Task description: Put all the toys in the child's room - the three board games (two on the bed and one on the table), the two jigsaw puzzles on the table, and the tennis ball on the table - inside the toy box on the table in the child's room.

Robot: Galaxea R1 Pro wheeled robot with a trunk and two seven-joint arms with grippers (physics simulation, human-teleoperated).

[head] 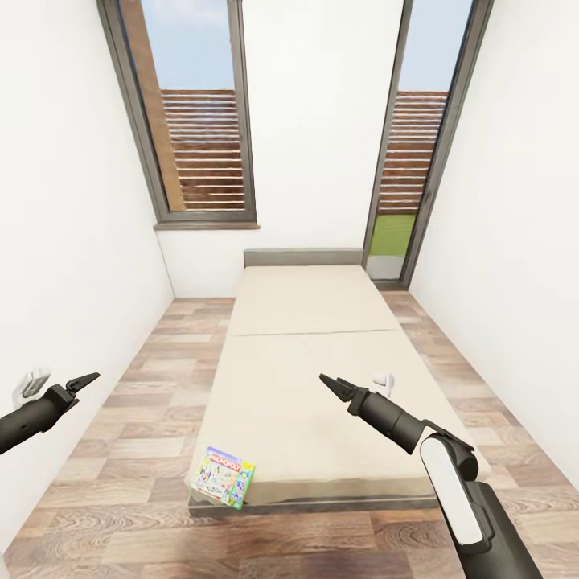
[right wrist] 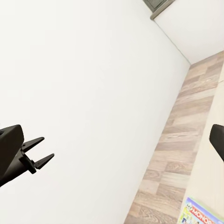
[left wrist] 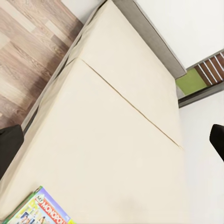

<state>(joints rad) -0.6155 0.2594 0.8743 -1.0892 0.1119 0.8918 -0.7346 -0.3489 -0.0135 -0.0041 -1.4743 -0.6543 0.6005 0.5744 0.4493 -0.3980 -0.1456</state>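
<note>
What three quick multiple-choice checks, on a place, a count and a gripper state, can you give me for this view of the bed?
1. Where does the Monopoly box lie?
A. near corner of the bed, on the robot's left
B. against the headboard
C. on the floor by the windows

2. How many board games show on the bed?
A. none
B. one
C. two

3. What is the right gripper carrying?
A. the box
B. a ball
C. nothing

Key: 1 A, the box overhangs that corner's edge. 2 B, the Monopoly box is the single game seen there. 3 C, it hangs bare above the mattress.
</note>
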